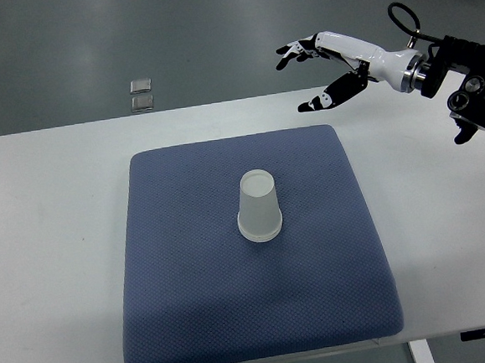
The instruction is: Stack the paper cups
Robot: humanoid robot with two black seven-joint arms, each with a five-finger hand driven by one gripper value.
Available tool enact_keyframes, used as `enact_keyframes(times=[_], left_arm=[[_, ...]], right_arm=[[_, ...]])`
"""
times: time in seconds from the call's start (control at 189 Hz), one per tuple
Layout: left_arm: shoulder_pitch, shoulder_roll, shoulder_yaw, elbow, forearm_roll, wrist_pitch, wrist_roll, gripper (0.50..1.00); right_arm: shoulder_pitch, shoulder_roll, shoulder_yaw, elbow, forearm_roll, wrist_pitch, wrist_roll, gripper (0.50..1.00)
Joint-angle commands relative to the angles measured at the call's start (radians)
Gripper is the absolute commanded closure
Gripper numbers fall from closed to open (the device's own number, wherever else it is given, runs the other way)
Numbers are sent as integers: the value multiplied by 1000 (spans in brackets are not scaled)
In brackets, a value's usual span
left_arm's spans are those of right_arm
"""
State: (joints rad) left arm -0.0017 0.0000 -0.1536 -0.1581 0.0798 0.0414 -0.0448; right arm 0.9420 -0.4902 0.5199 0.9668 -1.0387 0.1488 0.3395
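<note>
A white paper cup [258,206] stands upside down near the middle of the blue cushion mat [193,303]; whether it is a single cup or several nested ones cannot be told. My right hand [306,77] is raised above the table's far edge, up and to the right of the cup and well apart from it. Its fingers are spread and hold nothing. The left arm does not show.
The mat lies on a white table [54,247]. Two small square metal plates [142,94] lie on the grey floor beyond the table's far edge. The right arm's black wrist and cabling [466,80] hang over the table's right side.
</note>
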Motion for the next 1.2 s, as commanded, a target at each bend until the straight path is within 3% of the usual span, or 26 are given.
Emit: enact_keyframes(times=[0.0,0.275,0.539,1.193], left_arm=[[0,0,0,0,0,0,0,500],[0,0,-1,0,0,0,0,500],[0,0,0,0,0,0,0,500],[0,0,0,0,0,0,0,500]], right_arm=[[-34,36,3,-72,141,-75,-20,599],[-91,99,20,-163,488,-141,-63,599],[-146,176,123,-178,621,-248,-111,599],[-242,277,344,-178,729,-256,-103,581]])
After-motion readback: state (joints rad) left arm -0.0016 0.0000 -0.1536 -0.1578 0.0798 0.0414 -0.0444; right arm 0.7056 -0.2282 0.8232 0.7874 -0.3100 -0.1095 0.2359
